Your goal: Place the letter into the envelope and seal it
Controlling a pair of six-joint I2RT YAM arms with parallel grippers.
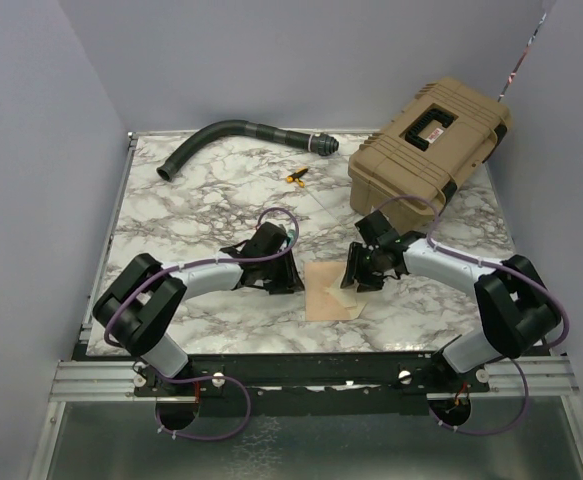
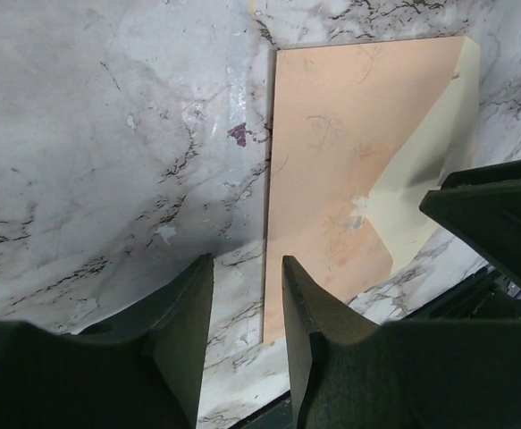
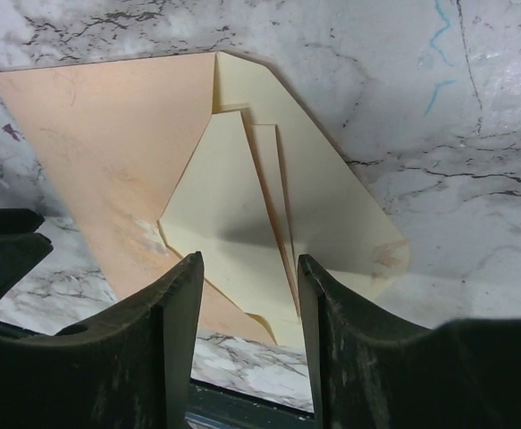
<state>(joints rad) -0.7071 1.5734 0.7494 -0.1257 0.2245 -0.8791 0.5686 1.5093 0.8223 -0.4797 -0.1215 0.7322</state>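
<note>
- Marble-patterned white and grey, the surface (image 1: 191,200) fills a booth with plain blue-grey walls (image 1: 51,120). A metal rail (image 1: 311,378) runs along its near edge and carries the two arm bases.
- Left hand (image 2: 247,268): its two fingers stand a little apart with nothing between them. They are low over the edge of the envelope (image 1: 329,300) nearest that arm, and bare marble and that edge show through the gap.
- Right hand (image 3: 247,264): the fingers are apart, poised over the envelope's open mouth. Cream paper shows in the gap, and I cannot tell whether the tips touch it.
- There is one envelope, peach-tan, lying flat near the front of the surface between the two hands. Its triangular flap (image 3: 331,179) lies open on the right hand's side, cream inner face up.
- There is one letter (image 3: 211,197), a cream-yellow sheet visible in the V-shaped mouth. It is tucked inside the envelope, which covers most of it.
- One tan hard case (image 1: 426,150) with a black handle sits shut at the far right corner.
- One dark corrugated hose (image 1: 231,135) lies curved along the far left.
- One small yellow-and-black item (image 1: 296,178) lies between hose and case, too small to identify.
- The marble carries two marks. A dark-red spot (image 2: 238,134) sits just beside the envelope, and a blue scribble (image 3: 439,27) lies beyond the flap.
</note>
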